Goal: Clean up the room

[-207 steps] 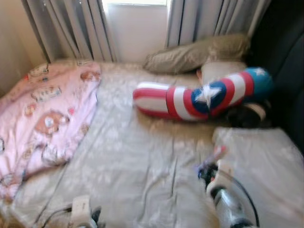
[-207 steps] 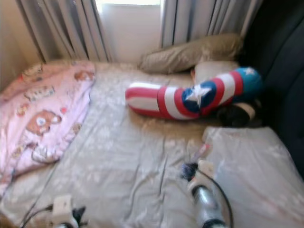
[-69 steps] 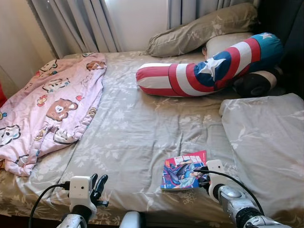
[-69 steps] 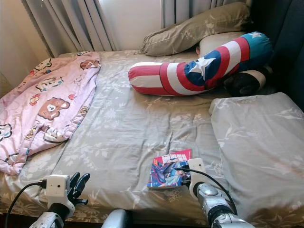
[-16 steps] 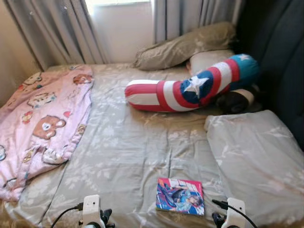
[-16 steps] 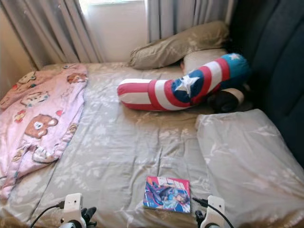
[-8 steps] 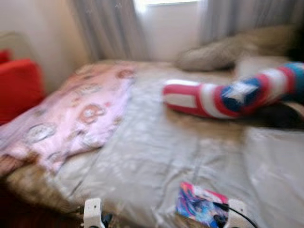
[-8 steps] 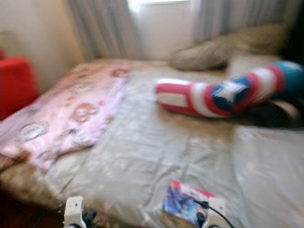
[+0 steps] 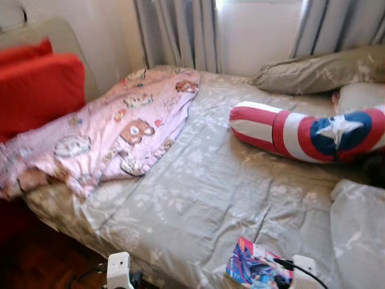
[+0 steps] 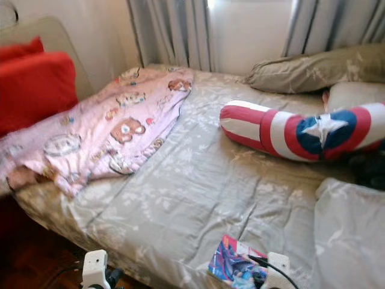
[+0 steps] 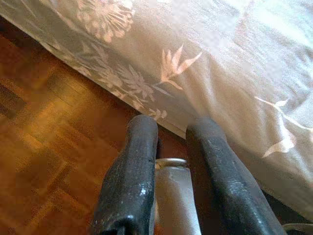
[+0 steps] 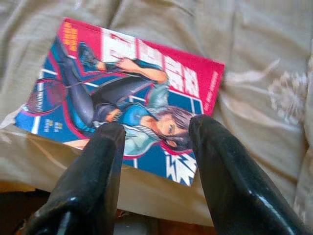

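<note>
A colourful comic book (image 9: 252, 271) lies flat on the grey floral bedsheet (image 9: 210, 180), close to the bed's near edge. My right gripper (image 12: 156, 128) hovers just above the comic book (image 12: 122, 98), open, with nothing between its fingers. My left gripper (image 11: 171, 125) hangs low by the bed's side, over the wooden floor (image 11: 49, 122); its fingers stand a narrow gap apart and hold nothing. A pink cartoon blanket (image 9: 114, 132) lies crumpled over the bed's left part. A red, white and blue star bolster (image 9: 301, 132) rests at the back right.
A red cushion (image 9: 36, 90) leans on a beige backrest to the left. Grey pillows lie at the head (image 9: 319, 69) and the near right (image 9: 361, 229). Curtains (image 9: 180, 33) hang behind the bed. Dark wooden floor (image 9: 48, 259) shows at the near left.
The camera has swung to the left, bringing the red cushion and the floor into view. The comic book now lies on the sheet, and both grippers stay low at the bed's edge.
</note>
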`<state>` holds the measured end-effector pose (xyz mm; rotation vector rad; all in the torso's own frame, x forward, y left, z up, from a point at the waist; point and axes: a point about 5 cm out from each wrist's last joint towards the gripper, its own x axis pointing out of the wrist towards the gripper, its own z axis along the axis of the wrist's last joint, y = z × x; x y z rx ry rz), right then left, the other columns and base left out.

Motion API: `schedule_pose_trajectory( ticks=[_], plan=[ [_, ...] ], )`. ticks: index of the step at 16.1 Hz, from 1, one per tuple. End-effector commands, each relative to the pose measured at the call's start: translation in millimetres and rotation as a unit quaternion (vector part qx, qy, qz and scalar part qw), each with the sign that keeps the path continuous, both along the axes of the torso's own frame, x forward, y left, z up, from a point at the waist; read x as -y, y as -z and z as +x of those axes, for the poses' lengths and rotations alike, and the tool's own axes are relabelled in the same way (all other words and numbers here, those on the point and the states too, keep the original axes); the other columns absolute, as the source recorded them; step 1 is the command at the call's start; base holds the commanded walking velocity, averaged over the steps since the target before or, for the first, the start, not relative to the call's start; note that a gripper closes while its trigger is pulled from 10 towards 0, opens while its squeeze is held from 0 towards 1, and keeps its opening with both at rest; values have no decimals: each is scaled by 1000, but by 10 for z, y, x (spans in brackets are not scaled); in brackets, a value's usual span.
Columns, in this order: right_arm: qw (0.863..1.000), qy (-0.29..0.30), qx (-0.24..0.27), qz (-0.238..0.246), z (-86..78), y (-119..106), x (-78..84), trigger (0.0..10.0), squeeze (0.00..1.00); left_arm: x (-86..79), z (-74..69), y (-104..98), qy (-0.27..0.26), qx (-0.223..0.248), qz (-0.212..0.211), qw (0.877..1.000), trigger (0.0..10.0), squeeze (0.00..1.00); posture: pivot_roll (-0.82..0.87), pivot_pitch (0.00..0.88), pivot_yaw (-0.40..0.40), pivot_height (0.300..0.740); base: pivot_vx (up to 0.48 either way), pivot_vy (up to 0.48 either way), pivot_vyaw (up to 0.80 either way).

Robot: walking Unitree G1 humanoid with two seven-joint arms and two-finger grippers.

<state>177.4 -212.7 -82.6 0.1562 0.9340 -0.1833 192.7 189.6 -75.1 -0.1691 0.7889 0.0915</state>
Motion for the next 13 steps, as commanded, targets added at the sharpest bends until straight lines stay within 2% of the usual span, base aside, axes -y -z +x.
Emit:
schedule_pose_trajectory(
  ticks=[1, 3, 6, 13],
  plan=[
    [1000, -8, -2, -1, 22, -9, -2, 10000, 0, -7, -18, 14, -4, -9, 0, 1000, 10000, 0, -11, 0, 3, 740, 0, 0, 0],
    [1000, -11, -2, -9, 36, -29, 71, 10000, 0, 69, -7, 20, -6, -9, -9, 1000, 10000, 0, -11, 0, -18, 740, 0, 0, 0],
    [1000, -17, -6, -11, 36, -29, 76, 10000, 0, 96, -17, 30, -11, -13, -13, 1000, 10000, 0, -1, 0, -23, 740, 0, 0, 0],
    [1000, -5, -12, -10, -21, -25, 176, 10000, 0, 67, -16, 23, 0, -10, -4, 1000, 10000, 0, -1, 0, 4, 740, 0, 367, 0]
  ],
)
